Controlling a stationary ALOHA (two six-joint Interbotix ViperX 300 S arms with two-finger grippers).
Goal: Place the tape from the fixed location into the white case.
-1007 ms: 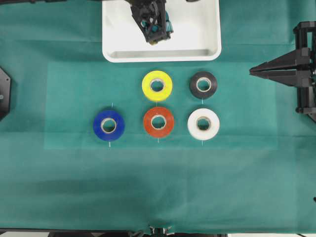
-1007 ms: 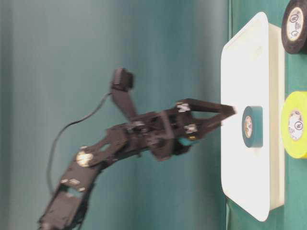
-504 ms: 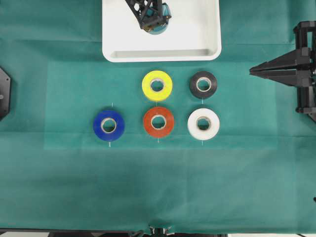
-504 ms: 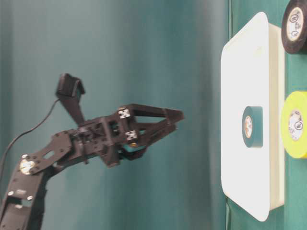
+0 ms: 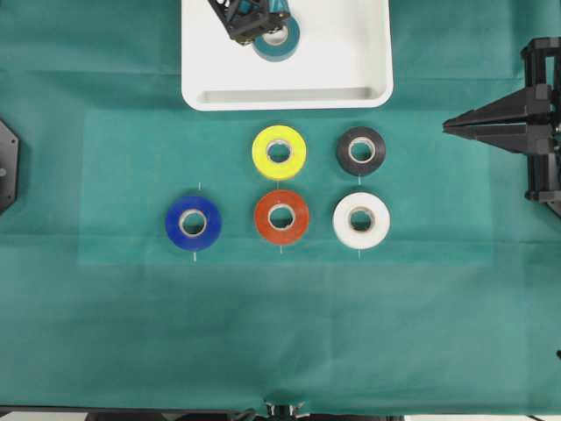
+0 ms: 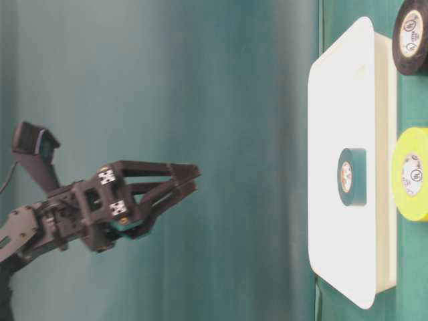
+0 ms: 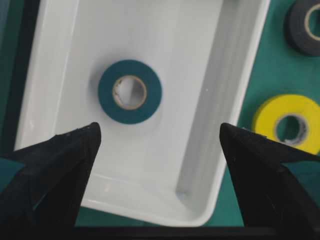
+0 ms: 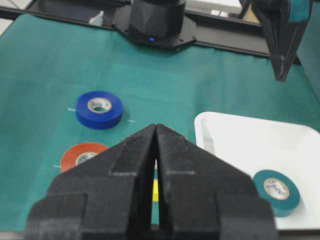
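Left wrist view: the left gripper [image 7: 157, 135] stood wide open and empty, its two black fingers [image 7: 55, 165] framing the tape [image 7: 130, 91] from above without touching it. The tape lay flat on the floor of the white case [image 7: 235, 105], core hole facing straight up, its axis vertical; being round, it showed no long axis in plan. It sat clear of the case walls, about midway between the short ends. Table-level view: the left gripper [image 6: 190, 180] hung well apart from the case [image 6: 334, 80], tips aimed towards it. Overhead: the tape [image 5: 279, 40] was partly hidden by the gripper. Right gripper [image 8: 156, 131] had its fingers pressed together, nothing between them, parked at the cloth's right edge. On the green cloth [image 5: 280, 333] outside the case lay yellow roll [image 5: 279, 152], black roll [image 5: 360, 151], blue roll [image 5: 193, 222], red roll [image 5: 280, 216] and white roll [image 5: 361, 220], all flat.
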